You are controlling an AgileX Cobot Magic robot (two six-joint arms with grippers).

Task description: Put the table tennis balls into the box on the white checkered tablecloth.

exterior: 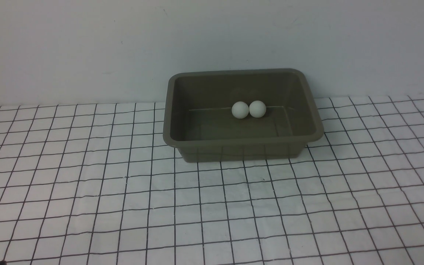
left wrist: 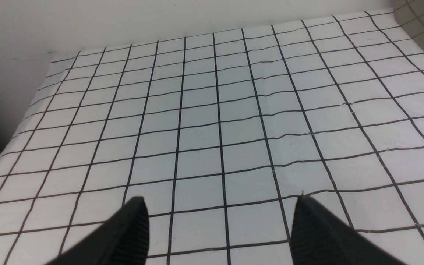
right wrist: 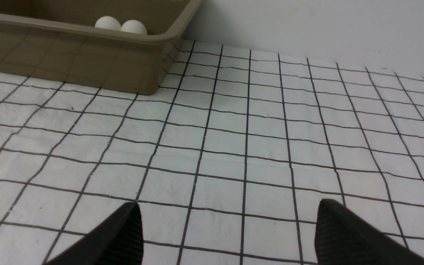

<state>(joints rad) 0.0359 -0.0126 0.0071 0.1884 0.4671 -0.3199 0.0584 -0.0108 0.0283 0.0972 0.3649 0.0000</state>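
Near the robot, the left claw (left wrist: 219, 217) and right claw (right wrist: 228, 224) both hang wide and empty over bare cloth (exterior: 123, 206), well apart from the box (exterior: 182, 145) at the far centre by the wall, where the two balls (exterior: 249, 109) lie touching side by side.

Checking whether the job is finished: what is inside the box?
Two table tennis balls sit touching on the box floor near its far wall. The cloth beneath the box is hidden.
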